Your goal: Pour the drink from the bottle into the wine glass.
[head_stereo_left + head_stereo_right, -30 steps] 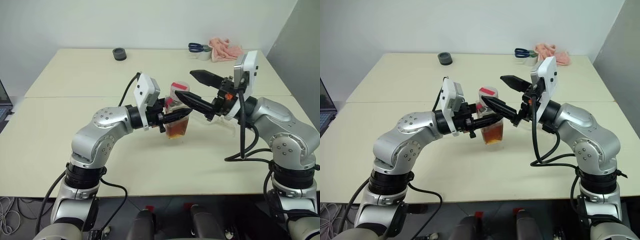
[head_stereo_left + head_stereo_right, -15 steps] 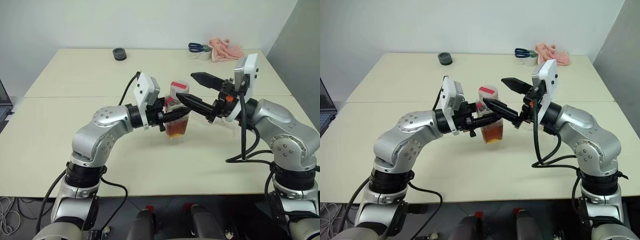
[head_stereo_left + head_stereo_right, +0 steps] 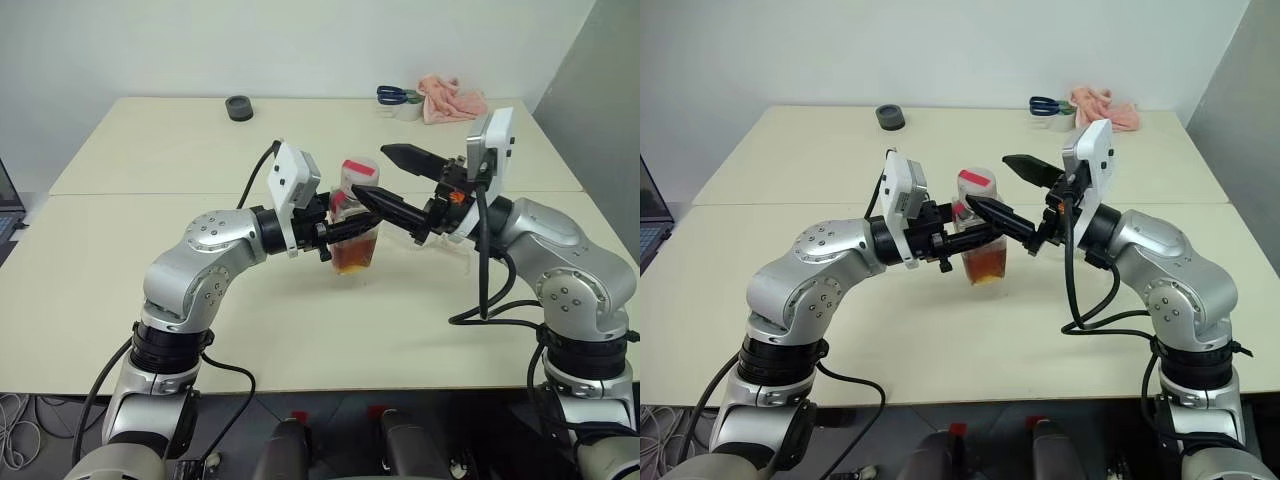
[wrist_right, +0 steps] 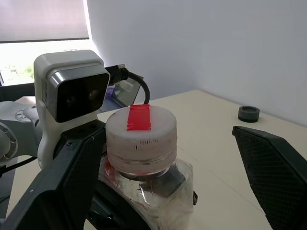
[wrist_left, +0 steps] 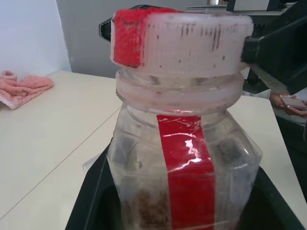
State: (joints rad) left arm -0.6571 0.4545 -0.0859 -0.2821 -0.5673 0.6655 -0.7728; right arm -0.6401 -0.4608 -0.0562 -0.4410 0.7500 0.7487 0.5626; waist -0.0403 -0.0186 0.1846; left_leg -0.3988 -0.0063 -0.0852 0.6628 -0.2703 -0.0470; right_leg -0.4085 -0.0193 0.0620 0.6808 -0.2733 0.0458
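My left gripper (image 3: pixel 352 233) is shut on the body of the bottle (image 3: pixel 354 240) and holds it upright just above the table's middle. The bottle is clear plastic with a vertical red label strip (image 5: pixel 186 167). Amber drink (image 3: pixel 355 262) fills its lower part. A white cap with a red patch (image 4: pixel 140 134) sits on its neck. My right gripper (image 3: pixel 373 172) is open at cap height, one finger in front of the cap and one behind, neither touching it. The wine glass is mostly hidden behind my right gripper; a faint clear outline (image 3: pixel 442 246) shows below it.
At the table's far edge lie a dark grey ring (image 3: pixel 238 107), blue-handled scissors (image 3: pixel 392 95) and a pink cloth (image 3: pixel 452 100). A laptop's edge (image 3: pixel 5 195) stands at the far left. A person's hand with a phone (image 5: pixel 288 101) shows beyond the table.
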